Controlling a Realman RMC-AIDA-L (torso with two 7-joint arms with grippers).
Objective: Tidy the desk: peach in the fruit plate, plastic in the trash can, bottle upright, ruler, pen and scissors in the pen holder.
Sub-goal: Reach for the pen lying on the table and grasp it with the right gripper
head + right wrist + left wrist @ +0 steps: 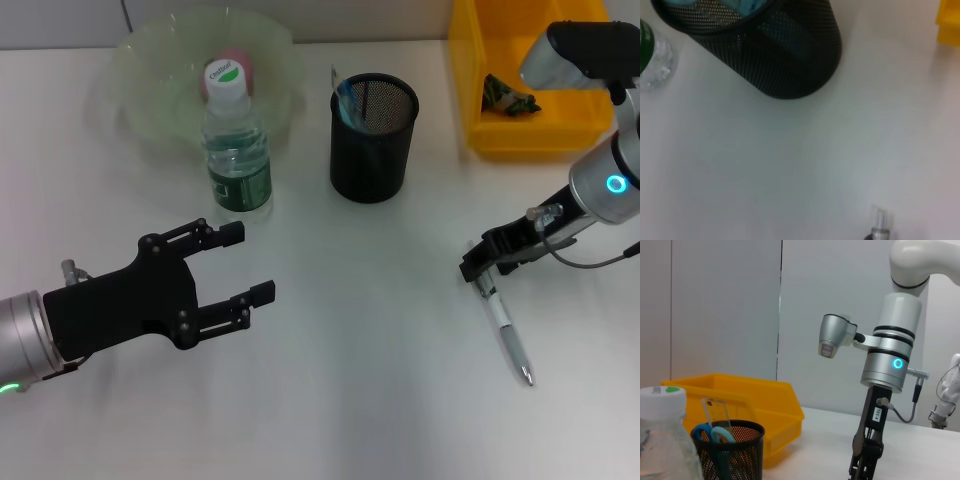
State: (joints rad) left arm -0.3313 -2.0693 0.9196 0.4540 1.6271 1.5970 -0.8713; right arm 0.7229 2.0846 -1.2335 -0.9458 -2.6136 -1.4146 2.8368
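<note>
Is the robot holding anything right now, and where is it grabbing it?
The left gripper is open and empty. The right gripper sits at the top end of the pen, which lies on the desk; whether it grips it cannot be told.

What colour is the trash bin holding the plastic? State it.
Yellow; the trash bin shows best in the head view, with the plastic inside.

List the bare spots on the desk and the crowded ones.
Bare: the middle between the left gripper and the pen, and the near edge. Crowded: the far side, with bowl, bottle, holder and bin.
</note>
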